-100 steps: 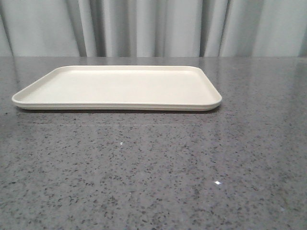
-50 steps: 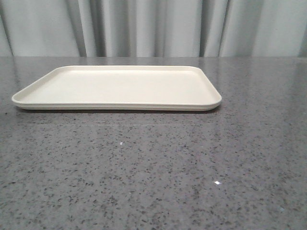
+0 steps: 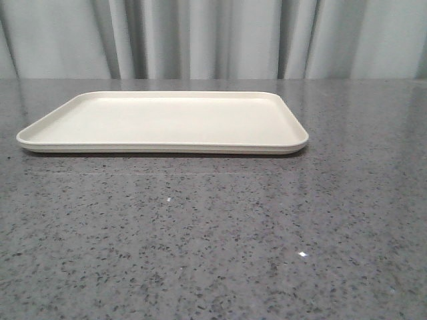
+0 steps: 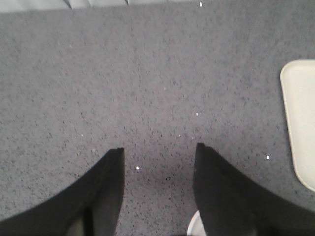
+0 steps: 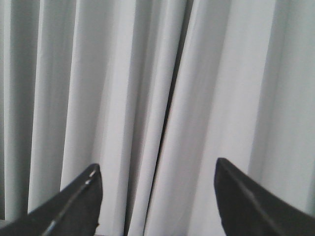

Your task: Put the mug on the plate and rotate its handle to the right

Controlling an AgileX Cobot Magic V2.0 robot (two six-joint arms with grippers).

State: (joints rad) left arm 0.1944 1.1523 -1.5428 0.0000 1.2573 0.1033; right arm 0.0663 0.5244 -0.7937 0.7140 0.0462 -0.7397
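One plate [image 3: 167,123] lies flat on the grey speckled counter [image 3: 213,233] in the front view, toward the far side and a little left of the middle, with a pale curtain [image 3: 213,37] hanging behind. Only the rim of the mug shows, at the bottom of the left wrist view, and neither arm shows in the front view. Two tools are visible, each only in its own wrist view. The left tool [image 4: 158,148] points down at the counter, its two dark fingers spread apart with nothing between them, one corner of the plate off to the side. The right tool [image 5: 157,169] is raised and faces the curtain, its fingers set wide and empty.
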